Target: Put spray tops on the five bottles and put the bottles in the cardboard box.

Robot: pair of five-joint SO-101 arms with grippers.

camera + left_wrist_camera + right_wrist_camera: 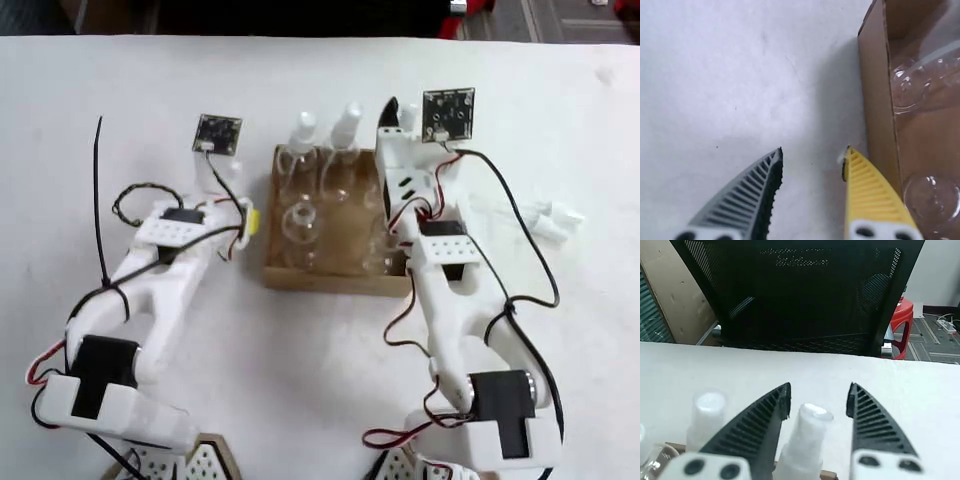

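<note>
The cardboard box point(283, 272) sits mid-table with clear bottles standing in it. Two bottles at its back wear white spray tops point(303, 128) point(348, 120). A bottle point(300, 222) nearer the front has a bare open neck. My right gripper point(392, 112) point(818, 400) hovers over the box's back right corner, open, with a third white spray top point(807, 440) between its black fingers, a gap showing on one side. My left gripper point(812, 160) point(248, 222) is open over bare table just outside the box's left wall point(875, 100), nothing in it.
Loose white spray parts point(555, 217) lie on the table to the right of the right arm. Clear bottles point(910, 87) point(932, 200) show just inside the box's left wall. A black mesh chair point(805, 290) stands beyond the table's far edge.
</note>
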